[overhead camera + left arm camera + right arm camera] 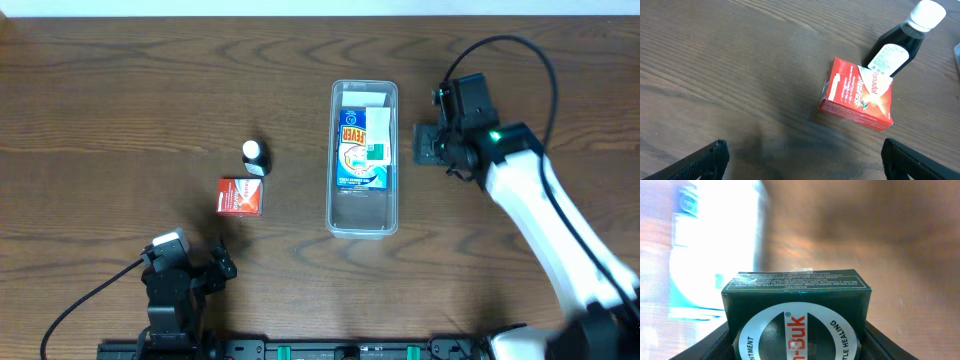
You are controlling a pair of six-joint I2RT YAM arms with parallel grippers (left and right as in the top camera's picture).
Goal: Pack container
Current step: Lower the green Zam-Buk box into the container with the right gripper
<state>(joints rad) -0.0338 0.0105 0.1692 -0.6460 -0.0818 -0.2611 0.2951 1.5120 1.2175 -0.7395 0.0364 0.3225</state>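
The clear container [363, 222] lies lengthwise at the table's middle and holds a blue-and-white box [355, 155] with a white item behind it. My right gripper [432, 146] is just right of the container, shut on a dark green ointment box [797, 292]. In the right wrist view the gripper [797, 347] holds the box between its fingers, with the container [710, 255] blurred at the left. A red box [241, 197] [859, 95] and a dark bottle with a white cap [256, 157] [900, 42] sit left of the container. My left gripper [215, 265] [802, 150] is open and empty, short of the red box.
Dark wooden table [120, 120] all round. The left arm's base and cable [170, 300] are at the front left; the right arm [545, 215] reaches in from the front right.
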